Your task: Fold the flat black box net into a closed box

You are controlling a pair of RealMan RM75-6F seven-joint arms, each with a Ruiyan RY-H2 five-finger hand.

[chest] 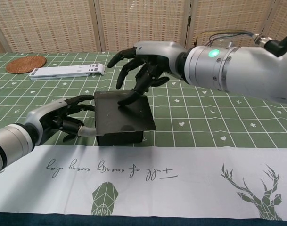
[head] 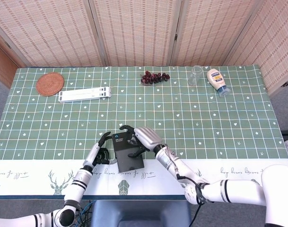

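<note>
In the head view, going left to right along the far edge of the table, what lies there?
Woven coaster → white folding stand → bunch of dark grapes → clear glass → squeeze bottle lying on its side.

The black box (chest: 123, 117) under my fingers looked like matt card, smooth, with a faint sheen on its lid. My right hand (chest: 148, 66) wore a glossy silver shell over dull black fingers (chest: 127, 99); my left hand (chest: 58, 122) looked similar, but with a pale grey thumb tip. The tablecloth (chest: 218, 117) seemed soft printed cloth, green, with a white hem. The coaster (head: 50, 83) appeared woven and rough.
</note>
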